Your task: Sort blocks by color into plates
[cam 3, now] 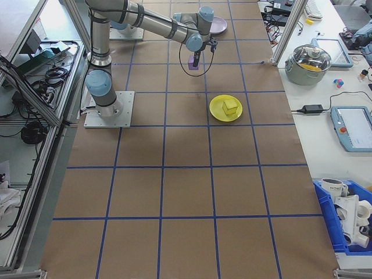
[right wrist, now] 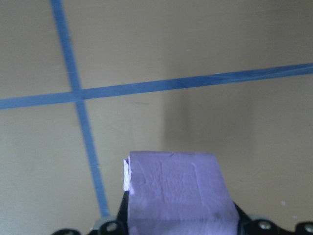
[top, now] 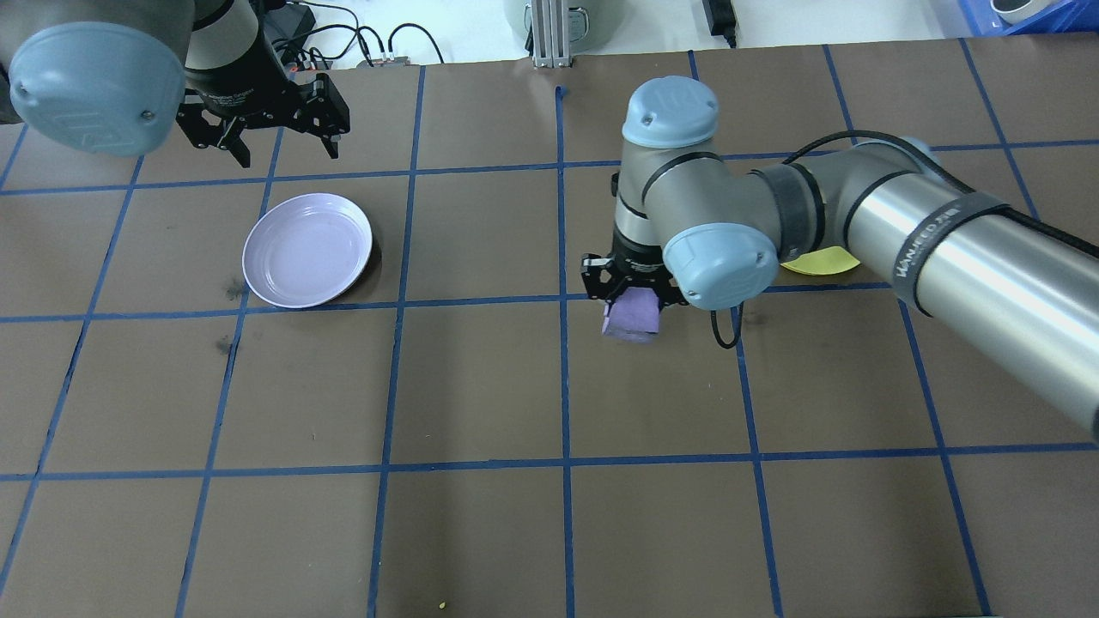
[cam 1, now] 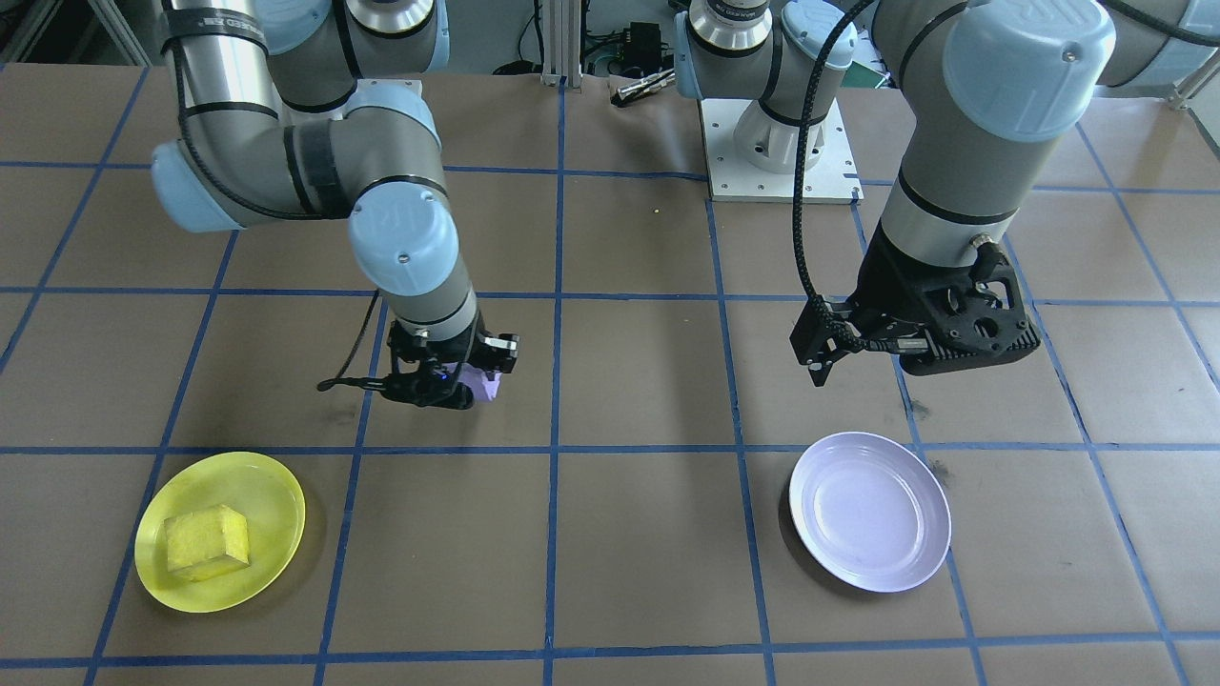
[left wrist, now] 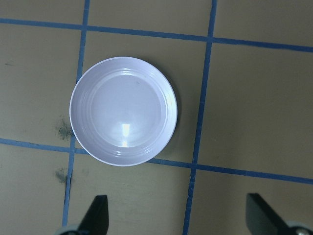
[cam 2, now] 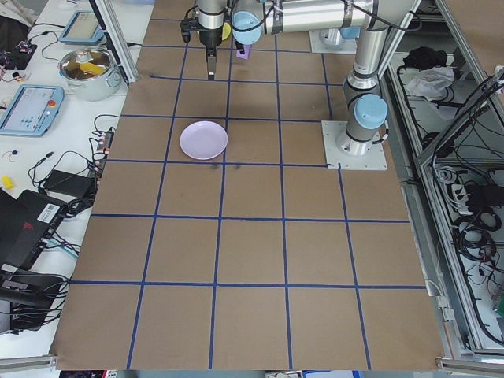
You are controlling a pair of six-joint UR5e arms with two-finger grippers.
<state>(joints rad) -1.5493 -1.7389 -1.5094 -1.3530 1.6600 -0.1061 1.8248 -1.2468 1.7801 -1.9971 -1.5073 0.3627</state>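
Note:
My right gripper (top: 634, 296) is shut on the purple block (top: 632, 316), which fills the bottom of the right wrist view as a matte lavender cube (right wrist: 176, 191) over the brown table. The yellow block (cam 1: 207, 543) lies in the yellow plate (cam 1: 278, 488); overhead, my right arm hides all but a sliver of that plate (top: 820, 260). The lavender plate (top: 307, 250) holds nothing. My left gripper (top: 286, 153) hangs open just beyond that plate, whose whole round shows in the left wrist view (left wrist: 123, 111) above the two fingertips (left wrist: 98, 215).
Blue tape lines divide the brown table into squares. The left arm's white base plate (cam 1: 777, 162) sits at the robot's edge. A lidded pot (cam 3: 309, 60), tablets and cables lie on benches off the table's far side.

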